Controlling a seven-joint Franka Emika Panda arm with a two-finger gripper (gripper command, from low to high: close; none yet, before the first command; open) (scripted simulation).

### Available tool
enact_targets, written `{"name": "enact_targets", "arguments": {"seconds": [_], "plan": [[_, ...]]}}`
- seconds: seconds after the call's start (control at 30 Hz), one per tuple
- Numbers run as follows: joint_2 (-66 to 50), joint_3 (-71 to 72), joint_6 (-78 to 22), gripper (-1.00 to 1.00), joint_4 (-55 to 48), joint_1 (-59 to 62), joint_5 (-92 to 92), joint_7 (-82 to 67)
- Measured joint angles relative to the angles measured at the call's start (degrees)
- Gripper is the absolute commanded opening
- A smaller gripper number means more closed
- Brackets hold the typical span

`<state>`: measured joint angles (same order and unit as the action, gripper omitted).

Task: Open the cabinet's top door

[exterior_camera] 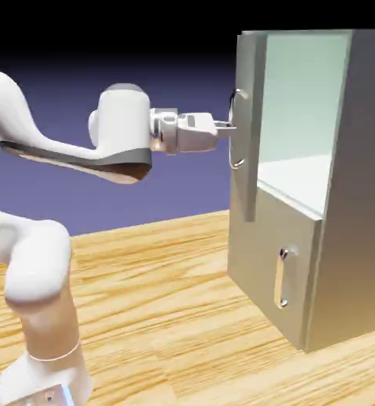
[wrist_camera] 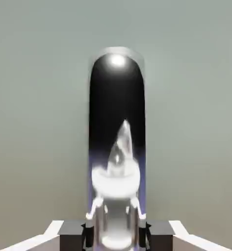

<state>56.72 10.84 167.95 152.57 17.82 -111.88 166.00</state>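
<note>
Exterior view first: we see the cabinet standing on the wooden worktop at the right of the picture, a tall grey metallic box. Its top door stands swung outward, seen nearly edge-on, so the pale interior behind it lies exposed. The lower door is flush with the cabinet front, with its own short silver handle upright on it.

We find the white arm reaching level from the left, and the claw sits at the top door's long vertical handle, about halfway up its length. The fingers point straight at the door's face.

From the hand view, we look along the claw at the grey door panel, which fills almost the whole picture. The silver loop handle rises up the middle, shiny and mirror-like, and its lower part runs down between the two dark finger tips at the bottom edge. The claw is clamped on that handle, jaws pressed against its sides.
</note>
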Motion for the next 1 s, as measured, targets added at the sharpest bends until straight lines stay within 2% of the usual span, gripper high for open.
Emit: {"name": "enact_targets", "arguments": {"seconds": [0.2, 0.33, 0.67, 1.0], "plan": [[6.86, 7.92, 7.76, -1.00, 1.89, 12.22, 10.87, -3.18], [9.96, 9.28, 7.01, -1.00, 4.47, 12.58, 20.86, -11.49], [16.48, 13.70, -14.45, -1.00, 9.54, -1.78, 44.30, -29.99], [18.88, 27.81, -39.36, -1.00, 5.19, -8.74, 61.71, -35.12]]}}
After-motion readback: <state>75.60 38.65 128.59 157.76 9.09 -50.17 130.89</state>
